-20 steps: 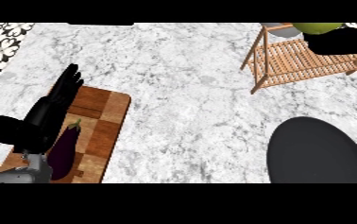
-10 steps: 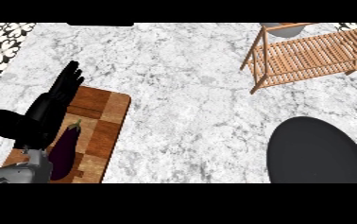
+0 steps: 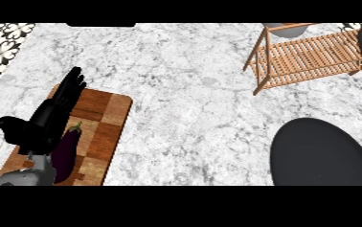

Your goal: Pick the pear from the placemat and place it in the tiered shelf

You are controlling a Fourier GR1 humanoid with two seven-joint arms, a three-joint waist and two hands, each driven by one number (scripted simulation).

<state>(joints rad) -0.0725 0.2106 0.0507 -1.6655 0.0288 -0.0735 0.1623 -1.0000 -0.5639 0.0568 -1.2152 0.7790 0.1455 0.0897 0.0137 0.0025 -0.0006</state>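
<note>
Wooden slats of the tiered shelf (image 3: 311, 61) show at the counter's (image 3: 184, 92) far right corner, and no pear can be seen on them or anywhere else; the shelf's upper part runs out of view, so the pear may sit there, hidden. The black placemat (image 3: 318, 152) near the right front edge lies bare. The right hand shows only as a dark sliver at the right edge, so its state cannot be told. The left hand (image 3: 50, 118) rests at the left edge with straight fingers spread upward, holding nothing, over a wooden cutting board (image 3: 106, 130) that carries an eggplant (image 3: 67, 147).

With the placemat bare, the placing step looks done or nearly so. To finish it well, the right hand should let go only once the pear sits on the slats, away from the shelf's rim, then draw back clear of the frame without nudging it. The left hand should stay where it is, away from the eggplant.
</note>
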